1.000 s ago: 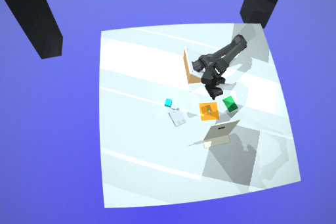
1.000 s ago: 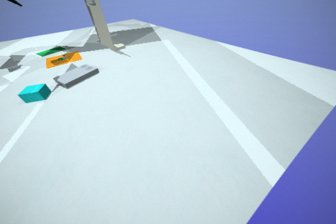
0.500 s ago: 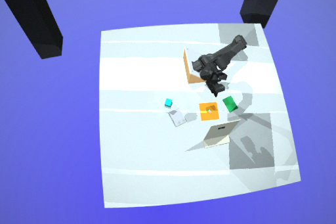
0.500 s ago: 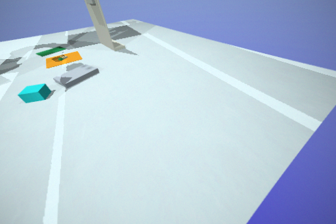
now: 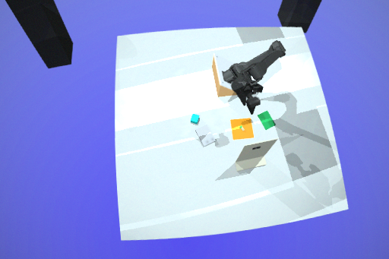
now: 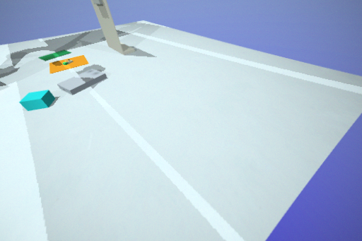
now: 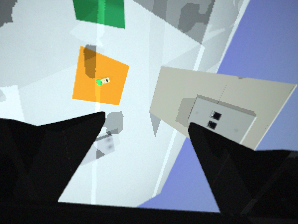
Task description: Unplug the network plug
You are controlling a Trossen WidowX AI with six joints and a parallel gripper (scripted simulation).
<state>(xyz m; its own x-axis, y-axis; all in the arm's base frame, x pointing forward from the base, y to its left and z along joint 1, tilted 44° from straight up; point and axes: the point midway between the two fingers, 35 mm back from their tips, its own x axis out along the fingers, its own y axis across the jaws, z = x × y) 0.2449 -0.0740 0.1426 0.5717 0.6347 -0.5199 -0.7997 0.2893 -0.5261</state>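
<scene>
The plug [image 5: 241, 128] [image 6: 68, 62] [image 7: 103, 81], small and pale with a green end, lies flat on the orange marked square [image 5: 247, 134] [image 6: 79, 61] [image 7: 110, 95], well inside its edges. My gripper [image 5: 248, 108] [image 7: 148, 121] is wide open with nothing between its fingers. It hangs above the table, apart from the plug; only its fingertips show at the upper left edge in the exterior view. The upright panel [image 5: 247, 153] [image 6: 109, 31] [image 7: 170, 90] carries a grey socket block [image 7: 240, 122] with two dark, empty-looking openings.
A green patch [image 5: 266, 120] [image 6: 55, 55] [image 7: 102, 12] lies beside the orange square. A flat grey block [image 5: 205, 136] [image 6: 81, 80] and a cyan block [image 5: 194, 118] [image 6: 37, 100] lie on its other side. A wooden-sided box [image 5: 224, 92] stands close by the arm.
</scene>
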